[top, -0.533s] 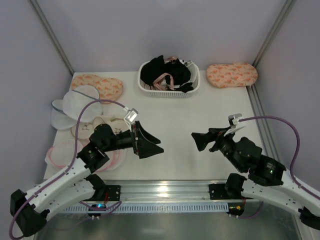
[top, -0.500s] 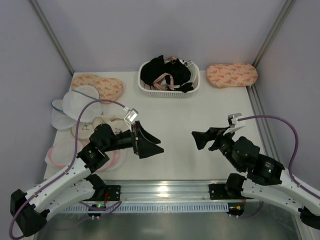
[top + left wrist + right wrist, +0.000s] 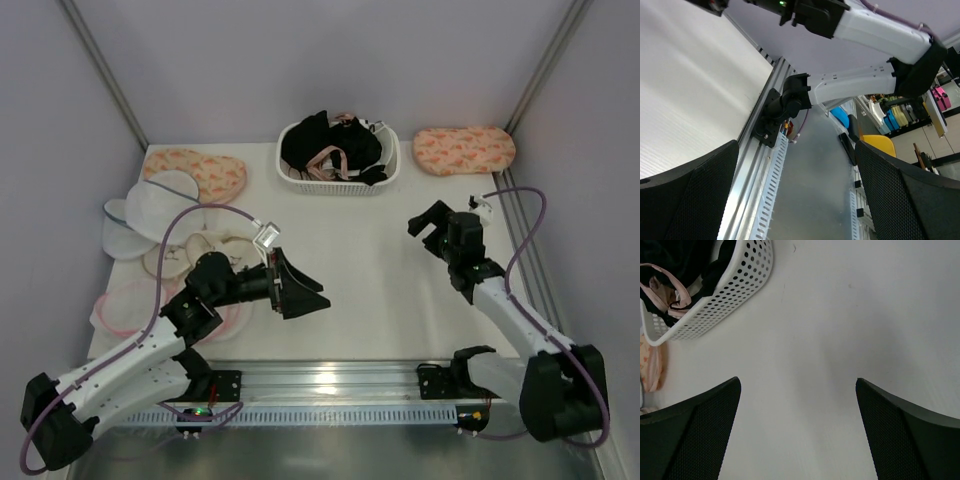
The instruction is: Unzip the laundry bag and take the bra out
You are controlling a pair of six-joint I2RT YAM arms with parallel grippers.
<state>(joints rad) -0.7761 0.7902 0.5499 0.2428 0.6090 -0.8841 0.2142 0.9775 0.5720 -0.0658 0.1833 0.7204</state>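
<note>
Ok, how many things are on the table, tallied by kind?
Peach printed laundry bags: 2, back left and back right
White perforated basket: 1, holding tangled garments
Pale round bags, left pile: overlapping, cannot count
Total: 3 countable, plus the pile

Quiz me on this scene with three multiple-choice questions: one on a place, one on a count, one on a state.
1. Where is the white basket? A back centre; B front left corner; C between the arm bases.
2. How many peach printed bags lie out? A one; B two; C four.
3. The right gripper is: A shut on a bag; B shut on a strap; C open and empty.
Answers: 1 A, it stands at the back, mid-width. 2 B, one near each back corner. 3 C, jaws apart over bare table.
</note>
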